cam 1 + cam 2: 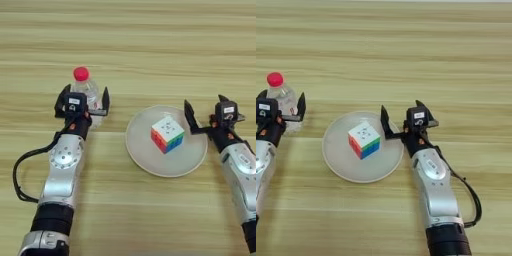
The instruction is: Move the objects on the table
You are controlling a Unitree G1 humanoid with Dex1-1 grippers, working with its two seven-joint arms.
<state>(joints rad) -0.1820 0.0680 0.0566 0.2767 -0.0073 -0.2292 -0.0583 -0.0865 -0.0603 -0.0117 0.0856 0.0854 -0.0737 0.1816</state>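
A small clear bottle (89, 92) with a red cap (81, 74) stands upright on the table (130, 45) at the left. My left gripper (84, 101) is open, one finger on each side of the bottle and neither pressed against it. A multicoloured cube (167, 134) with a white top face sits in the middle of a round pale plate (150, 166). Just right of the plate's rim, my right gripper (205, 111) is open with nothing between its fingers, the near fingertip (384, 120) over the plate's edge beside the cube.
A black cable (20, 175) loops beside my left forearm, and another (472, 200) runs along my right forearm. Bare wood-grain tabletop stretches across the far half and in front of the plate.
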